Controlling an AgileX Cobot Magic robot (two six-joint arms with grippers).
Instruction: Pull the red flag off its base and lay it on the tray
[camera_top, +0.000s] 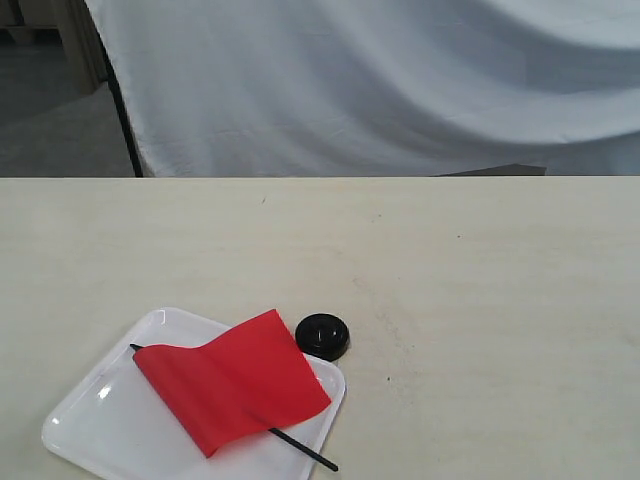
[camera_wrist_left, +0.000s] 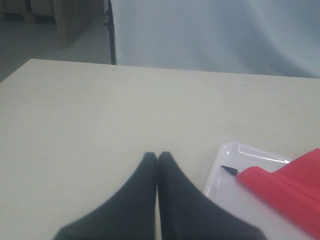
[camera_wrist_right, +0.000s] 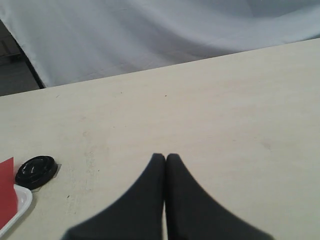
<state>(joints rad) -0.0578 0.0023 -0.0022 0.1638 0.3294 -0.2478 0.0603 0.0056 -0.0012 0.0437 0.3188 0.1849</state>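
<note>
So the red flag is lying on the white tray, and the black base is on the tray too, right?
Not quite. The red flag lies on the tray, but the base sits on the table beside the tray; the exterior view shows it.

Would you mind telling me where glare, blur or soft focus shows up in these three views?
Exterior view: sharp and evenly lit, with small glints on the tray and the base. Left wrist view: the left gripper is close and soft-edged; the tray's rim shines. Right wrist view: the right gripper is likewise blurred, and the base reflects light.
</note>
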